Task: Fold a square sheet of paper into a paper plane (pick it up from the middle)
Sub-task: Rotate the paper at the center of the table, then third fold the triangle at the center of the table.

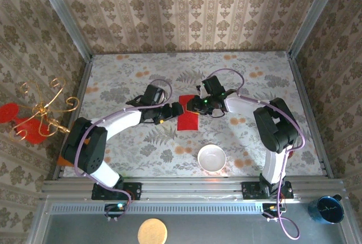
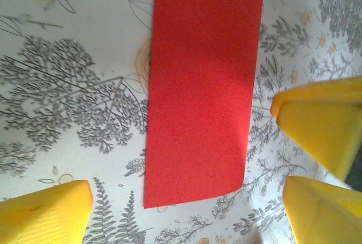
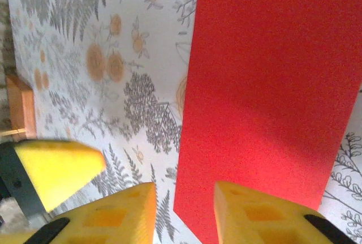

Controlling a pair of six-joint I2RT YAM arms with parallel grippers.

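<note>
1. Mid-table [image 1: 113, 74], flat on the floral surface: the square sheet of paper [image 1: 188, 120], showing as a long narrow red strip, its long side running 12 to 6 o'clock in the top view.
2. At 10 o'clock off the strip's middle, the left gripper [image 1: 176, 110], spread wide and holding nothing. Seen from its own wrist camera, yellow fingers [image 2: 48, 213] at 7 and 5 o'clock, with the paper's short end lying between them and bare table on either side.
3. At 12 o'clock, over the strip's far part, the right gripper [image 1: 194, 106], jaws parted by a narrow gap, nothing pinched. From its own wrist camera, one of its fingertips [image 3: 257, 215] is above the red and the other above the table, with the paper's long edge running up from between them.
4. Very tight quarters: both grippers just beside each other at the same end of the strip.
5. At 5 o'clock from the paper and well apart from it, a white bowl [image 1: 211, 157], upright near the front edge.
6. Out at 9 o'clock, beyond the side rail, a red ornament with gold wire curls [image 1: 39, 116].
7. Down at 6 o'clock, past the front rail, a round tan disc [image 1: 152, 231]; at 4 o'clock, a dark blue cup [image 1: 329, 209].
</note>
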